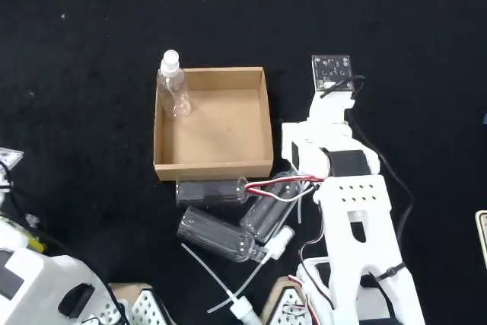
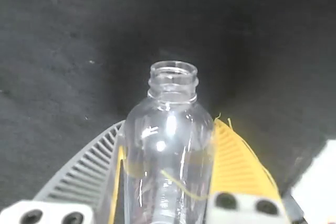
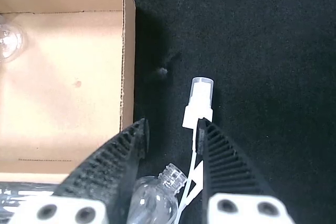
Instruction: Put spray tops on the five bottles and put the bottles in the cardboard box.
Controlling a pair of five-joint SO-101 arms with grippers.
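My left gripper (image 2: 169,124) is shut on a clear bottle (image 2: 169,150) whose open neck has no top. My right gripper (image 3: 172,127) hangs open just right of the cardboard box (image 3: 126,51). A loose white spray top (image 3: 199,103) lies on the black table past its fingertips, its tube running back along one finger. An uncapped bottle neck (image 3: 167,178) lies below, between the fingers. A capped bottle (image 1: 172,85) stands in the cardboard box (image 1: 213,167) at its far left corner. Three uncapped bottles (image 1: 211,190) (image 1: 217,234) (image 1: 268,209) lie in front of the box.
Two loose spray tops (image 1: 280,240) (image 1: 243,311) with long tubes lie crossed near the front edge. The right arm (image 1: 346,188) reaches over the table beside the box, trailing red and white wires (image 1: 281,184). The left arm's base (image 1: 46,287) fills the front left corner.
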